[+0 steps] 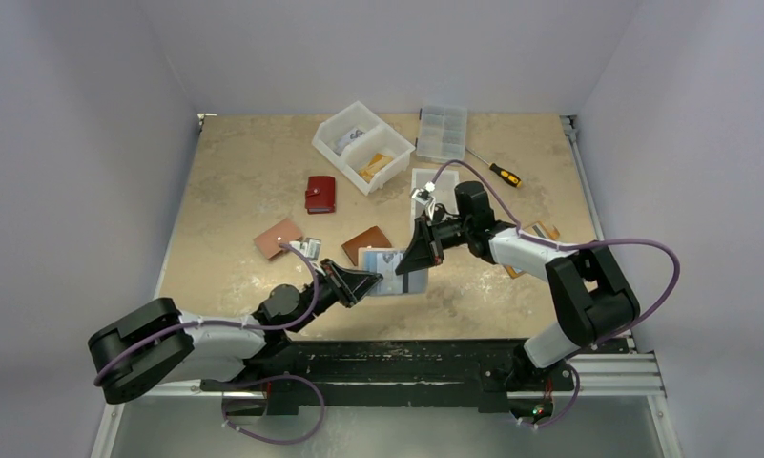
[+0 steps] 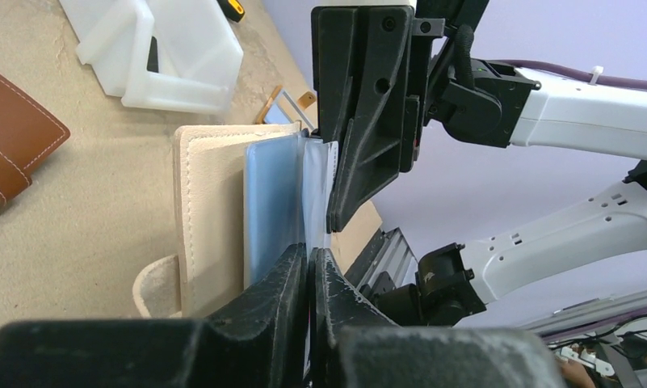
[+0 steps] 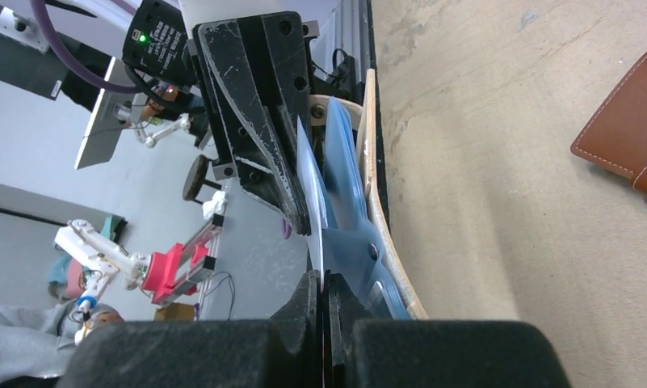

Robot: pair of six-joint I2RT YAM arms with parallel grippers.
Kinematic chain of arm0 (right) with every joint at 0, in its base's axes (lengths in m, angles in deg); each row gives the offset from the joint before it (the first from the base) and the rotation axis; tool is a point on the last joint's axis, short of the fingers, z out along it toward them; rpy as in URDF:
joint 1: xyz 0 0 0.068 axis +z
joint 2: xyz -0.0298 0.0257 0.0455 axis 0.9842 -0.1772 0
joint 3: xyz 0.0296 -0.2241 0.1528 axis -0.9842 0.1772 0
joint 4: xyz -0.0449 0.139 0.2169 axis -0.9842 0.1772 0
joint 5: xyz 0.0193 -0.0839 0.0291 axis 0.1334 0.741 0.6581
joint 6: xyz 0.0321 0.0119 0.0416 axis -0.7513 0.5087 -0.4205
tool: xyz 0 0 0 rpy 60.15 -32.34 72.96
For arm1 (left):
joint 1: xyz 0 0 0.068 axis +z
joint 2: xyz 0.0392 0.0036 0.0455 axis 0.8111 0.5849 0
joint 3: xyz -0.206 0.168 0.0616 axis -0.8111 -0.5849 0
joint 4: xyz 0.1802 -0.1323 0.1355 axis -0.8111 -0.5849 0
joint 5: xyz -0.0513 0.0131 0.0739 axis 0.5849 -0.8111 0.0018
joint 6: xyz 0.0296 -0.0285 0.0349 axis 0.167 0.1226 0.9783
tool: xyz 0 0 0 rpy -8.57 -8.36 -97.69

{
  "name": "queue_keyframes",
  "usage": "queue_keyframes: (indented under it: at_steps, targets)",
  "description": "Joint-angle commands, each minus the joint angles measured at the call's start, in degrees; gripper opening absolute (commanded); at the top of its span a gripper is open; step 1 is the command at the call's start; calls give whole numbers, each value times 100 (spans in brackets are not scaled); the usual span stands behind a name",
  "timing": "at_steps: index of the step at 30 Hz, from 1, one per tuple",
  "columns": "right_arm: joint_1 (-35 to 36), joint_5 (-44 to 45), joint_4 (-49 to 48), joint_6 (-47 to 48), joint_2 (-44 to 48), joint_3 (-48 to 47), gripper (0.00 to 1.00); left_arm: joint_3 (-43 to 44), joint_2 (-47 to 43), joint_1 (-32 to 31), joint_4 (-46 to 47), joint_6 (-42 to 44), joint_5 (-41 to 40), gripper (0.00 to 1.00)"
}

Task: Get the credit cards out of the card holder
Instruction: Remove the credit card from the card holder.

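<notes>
The card holder (image 1: pixel 394 272) is held open above the table (image 1: pixel 235 191), near its front edge and between the two arms. It has a cream stitched cover (image 2: pixel 211 218) with thin leaves fanned up from it. The leaf nearest the cover shows a flat, light blue face that looks like a credit card (image 2: pixel 271 202) still tucked in. The next leaf is clear and nearly colourless, and edge-on it cannot be told whether it carries a card. The left end effector (image 2: pixel 310 271) has its jaws pressed together on the near edge of these leaves. The right end effector (image 3: pixel 324 287) comes in from the opposite side, its jaws likewise squeezed shut on a thin pale leaf of the card holder, its tip almost meeting the left one. Farther back lie two brown wallets (image 1: pixel 279 238), a red wallet (image 1: pixel 320 194), a white bin (image 1: pixel 363 145), a clear compartment box (image 1: pixel 442 132) and a screwdriver (image 1: pixel 497 172).
</notes>
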Motion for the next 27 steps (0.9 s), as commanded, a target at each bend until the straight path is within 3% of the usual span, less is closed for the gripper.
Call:
queue_keyframes:
  at_steps: [1, 5, 11, 15, 18, 24, 27]
  targets:
    - [-16, -325, -90, 184, -37, -14, 0, -12, -127, 16, 121, -75, -188, 12]
    - [-20, -656, 453, 1004, -59, -169, 0, -15, -437, 16, -388, -129, -339, 30]
    - [-66, -601, 1139, 1806, -42, -303, 0, 12, -1355, 16, -1897, -259, -857, 56]
    - [-86, 133, 2726, 3243, -45, -690, 0, 29, -1981, 16, -2986, -390, -1252, 68]
    - [-84, 870, 3410, 4017, -46, -926, 0, 21, -2244, 13, -3923, -631, -1520, 69]
    - [-89, 1741, 3901, 4688, 103, -1056, 0, 50, -2216, 16, -5000, -930, -1744, 69]
    - [-98, 1997, 4018, 4909, 226, -1044, 0, 135, -2160, 16, -5335, -1010, -1847, 76]
